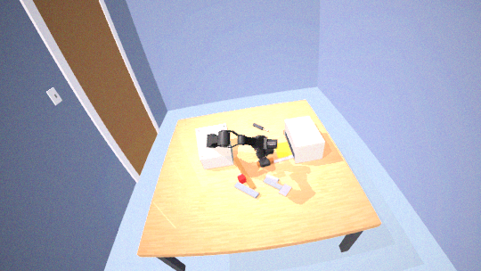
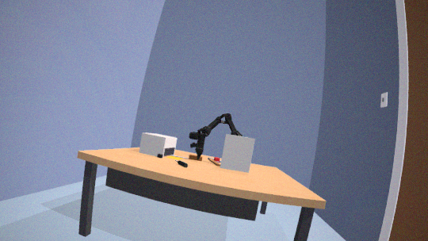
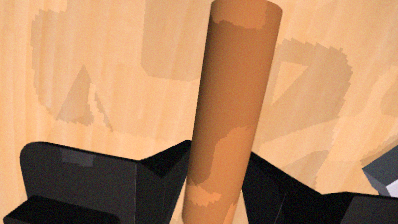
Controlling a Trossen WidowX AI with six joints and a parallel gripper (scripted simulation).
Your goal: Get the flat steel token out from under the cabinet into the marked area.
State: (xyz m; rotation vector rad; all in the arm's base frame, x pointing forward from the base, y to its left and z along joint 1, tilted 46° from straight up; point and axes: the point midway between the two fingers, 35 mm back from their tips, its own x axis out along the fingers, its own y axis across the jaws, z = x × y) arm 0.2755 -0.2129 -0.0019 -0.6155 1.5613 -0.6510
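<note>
Wrist view: the gripper (image 1: 264, 164) (image 2: 199, 158) (image 3: 216, 151) is closed on a brown-orange cylindrical handle (image 1: 272, 161) (image 2: 192, 157) (image 3: 232, 90), one dark finger on either side. From the handle, a pale shaft (image 1: 283, 159) runs toward the front of the cabinet (image 1: 305, 139) (image 2: 154, 144), beside the yellow marked area (image 1: 282, 150) (image 2: 174, 158). The steel token cannot be made out; whether it lies beneath the cabinet cannot be told. The top view alone resolves the grey bar (image 1: 247, 190), farther from the cabinet than the grey stepped piece (image 1: 272, 182). The exterior view alone reveals the cabinet's dark front panel (image 2: 169, 151) and a small black object (image 2: 160, 155) by its base.
</note>
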